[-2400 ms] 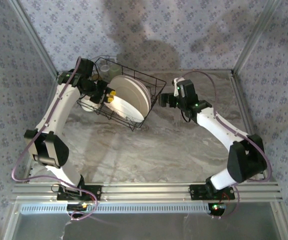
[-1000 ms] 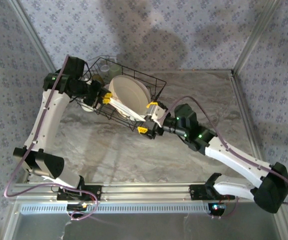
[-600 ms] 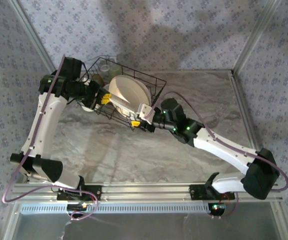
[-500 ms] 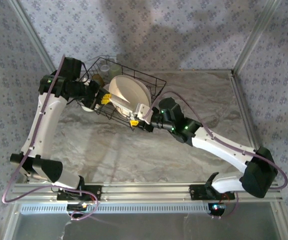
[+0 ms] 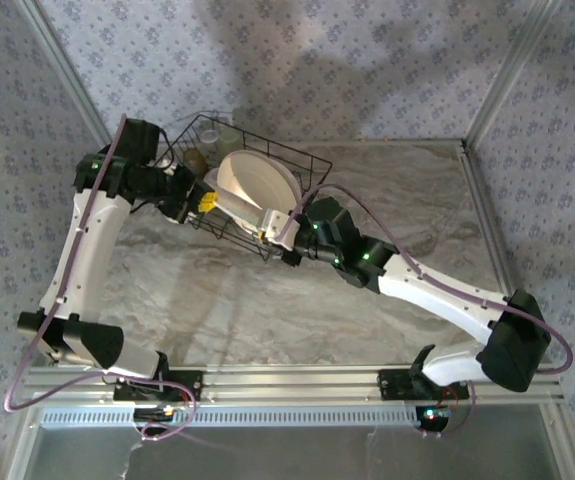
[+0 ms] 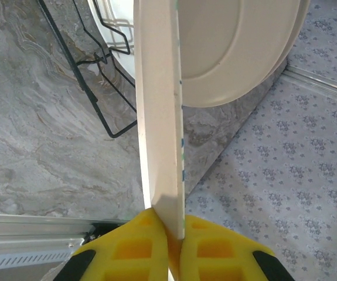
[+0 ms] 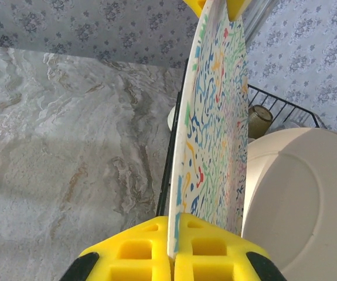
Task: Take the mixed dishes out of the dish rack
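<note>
Left claw (image 6: 174,234) and right claw (image 7: 174,237) are both clenched on opposite rims of 1 round plate (image 7: 212,129), their blocky yellow pads holding it on edge. Grey marbled counter (image 5: 267,300) carries the black wire dish rack (image 5: 307,165), and the gripped plate runs along its near side. Its glossy face shows multicoloured squiggles and its back is plain cream. Smooth cream plates (image 5: 257,180) stand upright inside, with an olive-brown cup (image 7: 256,120) behind.

Black wire rack (image 5: 267,140) at eleven o'clock holds cream plates (image 5: 257,180) on edge; front plate (image 7: 215,117) has colourful squiggles.
</note>
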You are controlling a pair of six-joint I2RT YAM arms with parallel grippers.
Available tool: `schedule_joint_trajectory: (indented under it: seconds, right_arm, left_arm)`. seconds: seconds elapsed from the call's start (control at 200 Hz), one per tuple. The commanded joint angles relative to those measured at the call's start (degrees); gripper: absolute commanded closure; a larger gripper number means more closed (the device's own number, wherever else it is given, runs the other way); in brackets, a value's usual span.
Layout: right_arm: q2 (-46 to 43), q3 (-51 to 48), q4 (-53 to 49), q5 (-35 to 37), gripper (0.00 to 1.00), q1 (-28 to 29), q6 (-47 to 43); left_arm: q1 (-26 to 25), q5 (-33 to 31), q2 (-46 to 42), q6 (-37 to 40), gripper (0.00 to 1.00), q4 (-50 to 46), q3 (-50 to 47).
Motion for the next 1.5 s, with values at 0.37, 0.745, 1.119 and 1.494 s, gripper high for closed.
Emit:
schedule_joint_trajectory:
  seconds: [0.37, 0.745, 1.119, 1.494]
  right_arm:
    - [-7.6, 1.4, -0.6, 4.8, 1.0, 3.1, 2.6]
    - [-20.1, 1.9, -9.0, 27.9, 1.0, 4.2, 8.8]
    - [-15.5, 2.4, -15.2, 54.8, 1.0, -9.4, 8.7]
    - [8.7, 5.2, -14.4, 59.9, 1.0, -32.3, 15.9]
  left_arm:
    - [0.4, -1.4, -9.6, 6.2, 0.01, 5.8, -0.4]
    - [3.1, -14.9, -18.8, 13.6, 0.01, 0.7, -4.7]
    - [2.5, -20.6, -21.9, 18.1, 0.01, 5.7, -17.2]
    - [-0.3, -22.9, -21.0, 20.8, 0.01, 9.8, -21.8]
